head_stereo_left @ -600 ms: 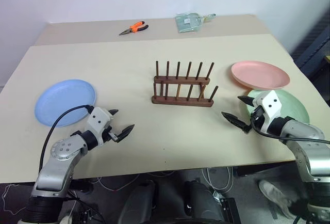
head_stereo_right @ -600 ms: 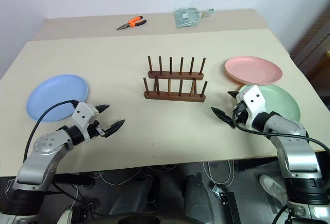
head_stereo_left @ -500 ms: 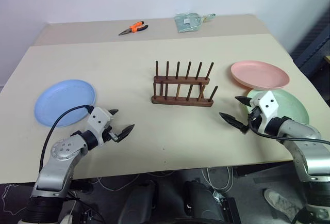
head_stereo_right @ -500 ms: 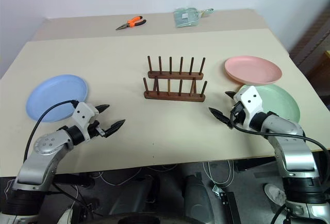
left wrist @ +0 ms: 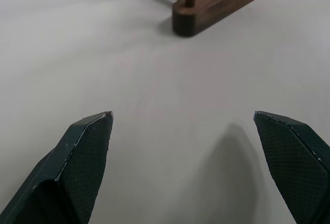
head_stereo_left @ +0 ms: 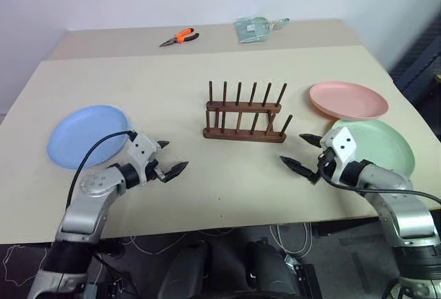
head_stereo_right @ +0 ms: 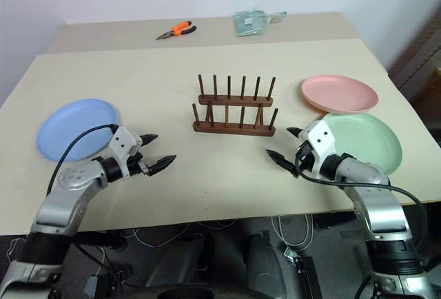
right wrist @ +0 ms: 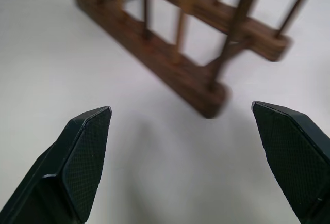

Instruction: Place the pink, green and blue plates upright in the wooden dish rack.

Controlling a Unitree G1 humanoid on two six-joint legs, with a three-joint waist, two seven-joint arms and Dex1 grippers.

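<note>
Both arms hang low over the near edge of the table [head_stereo_left: 207,99], and both are empty-handed. The left gripper [head_stereo_left: 169,158] has its two black fingers spread wide apart, holding nothing and touching nothing; in its wrist view the fingertips [left wrist: 95,126] float just above bare tabletop. The right gripper [head_stereo_left: 300,153] is the same: fingers fully spread, nothing between them, poised over the table surface.

The wooden dish rack [head_stereo_left: 245,114] stands ahead of the two grippers, roughly midway between them and a little farther from the robot. Each gripper is angled inward toward it. From the right wrist the rack's near end [right wrist: 206,84] sits close in front of the open fingers; from the left wrist its base rail [left wrist: 216,7] lies farther off. Its pegs stand upright with nothing slotted between them.

The blue plate [head_stereo_left: 88,135] lies flat behind and outward of the left gripper, near it but apart. The green plate [head_stereo_left: 384,149] lies flat just outward of the right gripper, beside its wrist. The pink plate [head_stereo_left: 348,100] sits beyond the green one, its near rim overlapping the green plate's far edge.

Well beyond the rack, on the table's far strip, lie orange-handled pliers [head_stereo_left: 179,36] and a clear packet [head_stereo_left: 253,28].
</note>
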